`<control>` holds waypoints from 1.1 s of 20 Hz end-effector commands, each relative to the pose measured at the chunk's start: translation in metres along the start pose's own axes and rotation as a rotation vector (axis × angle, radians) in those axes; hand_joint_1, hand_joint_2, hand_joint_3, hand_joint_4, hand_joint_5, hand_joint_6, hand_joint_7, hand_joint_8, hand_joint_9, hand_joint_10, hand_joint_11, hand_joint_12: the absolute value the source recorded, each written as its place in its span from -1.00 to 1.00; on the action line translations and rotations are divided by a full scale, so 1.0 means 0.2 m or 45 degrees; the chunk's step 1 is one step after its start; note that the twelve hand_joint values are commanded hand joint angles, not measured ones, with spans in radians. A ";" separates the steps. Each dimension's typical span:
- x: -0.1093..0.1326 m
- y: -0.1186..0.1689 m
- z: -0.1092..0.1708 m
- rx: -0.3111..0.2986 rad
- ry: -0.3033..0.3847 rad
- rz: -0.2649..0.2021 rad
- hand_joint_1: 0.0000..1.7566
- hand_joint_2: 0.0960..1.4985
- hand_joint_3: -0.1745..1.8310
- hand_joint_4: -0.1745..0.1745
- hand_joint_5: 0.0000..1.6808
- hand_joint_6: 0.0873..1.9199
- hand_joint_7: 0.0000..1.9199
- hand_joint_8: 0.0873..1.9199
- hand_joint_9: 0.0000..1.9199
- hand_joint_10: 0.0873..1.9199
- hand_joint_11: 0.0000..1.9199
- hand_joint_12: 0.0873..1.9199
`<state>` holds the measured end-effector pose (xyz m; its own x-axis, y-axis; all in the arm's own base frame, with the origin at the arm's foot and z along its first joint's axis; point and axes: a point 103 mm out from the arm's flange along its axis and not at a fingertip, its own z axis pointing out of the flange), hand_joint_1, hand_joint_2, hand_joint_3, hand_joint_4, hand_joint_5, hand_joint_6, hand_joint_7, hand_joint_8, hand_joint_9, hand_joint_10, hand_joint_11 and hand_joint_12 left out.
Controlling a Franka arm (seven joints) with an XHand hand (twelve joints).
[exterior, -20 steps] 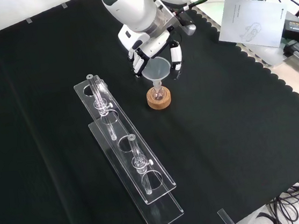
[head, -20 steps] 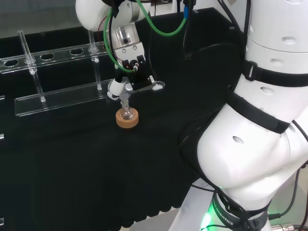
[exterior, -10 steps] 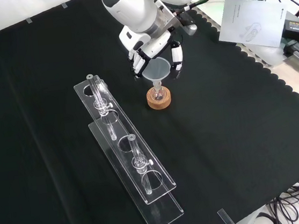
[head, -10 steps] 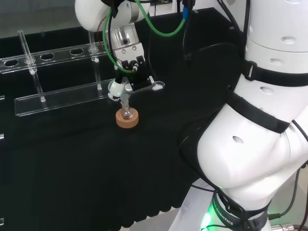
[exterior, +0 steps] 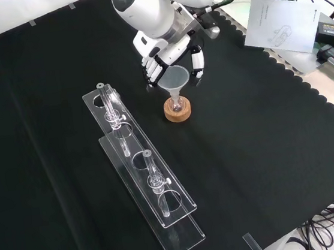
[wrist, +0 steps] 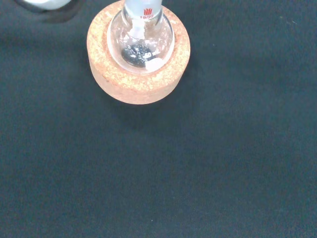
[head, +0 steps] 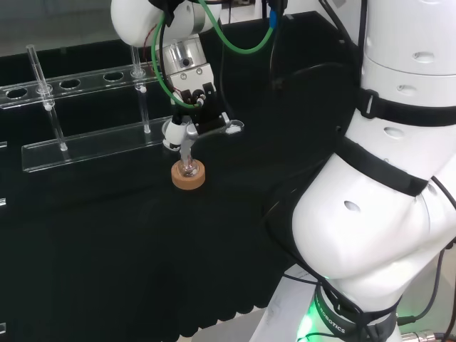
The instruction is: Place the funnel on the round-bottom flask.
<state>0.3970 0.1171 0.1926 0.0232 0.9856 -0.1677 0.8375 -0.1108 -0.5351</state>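
Nearest in the front view lies the clear rack (exterior: 152, 190), a long two-tiered strip with round holes, running diagonally across the black cloth (exterior: 266, 150); two glass tubes (exterior: 152, 170) stand upright in it, one toward each end; in the head view the same rack sits at the left, well apart from my working spot.

Beyond the rack, in the front view, the cork ring (exterior: 177, 110) rests flat on the cloth; the round-bottom flask (wrist: 141, 42) sits upright in its hollow, the bulb cradled by the cork and the black cloth showing through the bottom of the bulb, as the wrist view shows; the red-marked neck rises toward the camera.

The funnel (exterior: 175, 79) stands upright over the flask, its stem pointing down into the neck; the wide clear cone opens upward directly above the cork ring; whether the stem has seated fully in the neck I cannot tell, since glass overlaps glass there.

Farthest, my hand (exterior: 171, 55) comes down from the top of the front view; my fingers (exterior: 197, 63) are spread on either side of the cone's rim, close beside it; they appear to stand just off the glass rather than pinching it, though the view is poor; in the head view my hand (head: 187, 125) hangs just above the cork ring.
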 end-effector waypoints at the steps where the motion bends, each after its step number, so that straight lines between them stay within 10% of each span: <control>1: -0.02 -0.02 0.02 -0.038 0.032 -0.049 -0.25 -0.24 -0.41 -0.36 -0.73 -1.00 -0.94 -0.36 -0.65 -0.32 -0.70 0.44; 7: -0.07 -0.05 0.02 -0.141 0.082 -0.102 -0.44 -0.25 -0.63 -0.23 -0.98 -1.00 -1.00 -1.00 -0.98 -0.25 -0.88 0.54; 17: -0.25 -0.11 -0.16 -0.252 0.139 -0.128 -0.41 -0.16 -0.70 -0.32 -0.90 -1.00 -0.87 -0.99 -0.87 -0.23 -0.92 0.54; 22: -0.41 -0.12 -0.24 -0.294 0.146 -0.127 -0.35 -0.11 -0.71 -0.31 -0.82 -1.00 -0.95 -0.51 -0.74 -0.30 -0.87 0.50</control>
<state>0.3958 0.0750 0.2388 -0.0218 0.9993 -0.0311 0.9318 0.0090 -0.3629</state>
